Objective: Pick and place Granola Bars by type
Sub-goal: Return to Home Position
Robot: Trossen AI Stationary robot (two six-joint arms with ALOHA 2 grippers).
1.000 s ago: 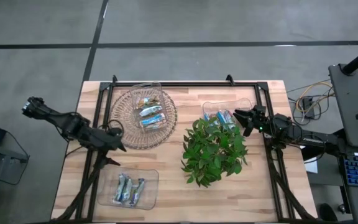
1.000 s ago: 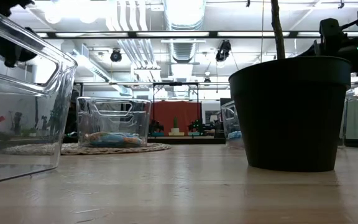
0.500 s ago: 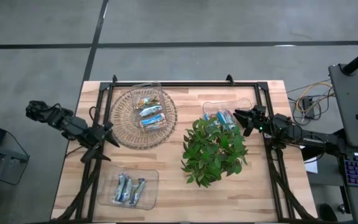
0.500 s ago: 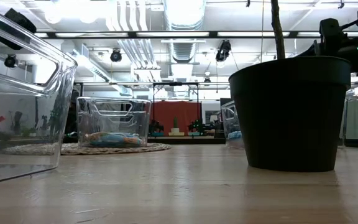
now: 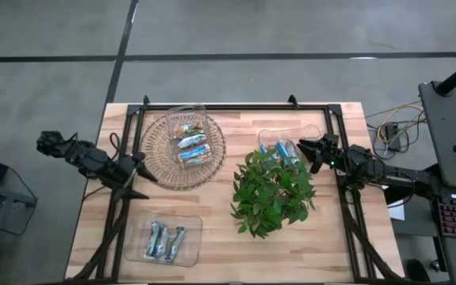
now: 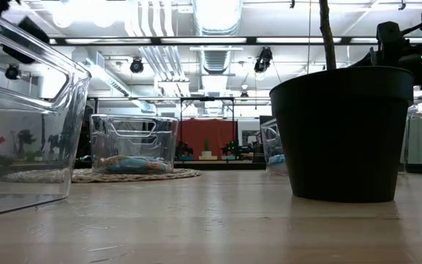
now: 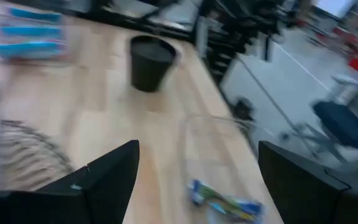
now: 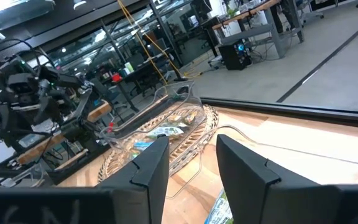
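Looks like you're basically done: foil-wrapped granola bars (image 5: 165,239) sit in three clear plastic bins (image 5: 193,226), none I can spot loose on the wooden worktop (image 5: 331,237). Left gripper (image 7: 197,146) and right gripper (image 8: 191,142) hover, jaws open, empty. Only parking arms left.

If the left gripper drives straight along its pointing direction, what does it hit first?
Likely the wooden worktop; the left gripper aims down at bare table short of the plant pot, skirting the woven mat. Height unclear.

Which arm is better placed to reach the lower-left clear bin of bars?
Left, probably: the left end effector is nearer that bin; the right end effector is beyond the plant.
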